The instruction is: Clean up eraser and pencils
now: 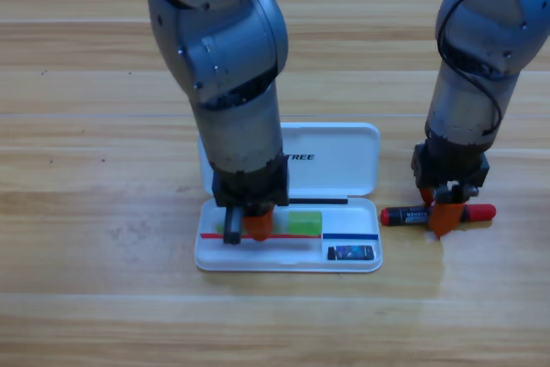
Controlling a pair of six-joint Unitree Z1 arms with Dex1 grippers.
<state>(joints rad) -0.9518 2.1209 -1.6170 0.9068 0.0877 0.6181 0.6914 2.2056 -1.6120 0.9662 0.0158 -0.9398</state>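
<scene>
On the wooden table (pixel 86 212), a white case (pixel 344 161) is laid open, its lid raised toward the arms and its tray toward the near edge. In the tray's right-hand compartment the eraser (pixel 351 253) is seen, its long axis running left to right. In the tray's middle the lime-green end of the pale pencil (pixel 305 223) is shown, lying left to right along the tray; the rest of it is hidden under the left gripper (pixel 245 225), which is lowered into the tray over it. Whether those jaws are spread or pressed together cannot be told. To the right of the case, just beside it on the table, the red-and-black pencil (pixel 404 215) is laid left to right, black barrel toward the case, red end away. It is straddled at its middle by the right gripper (pixel 444 217), pointed straight down; whether it is pinched cannot be told.
</scene>
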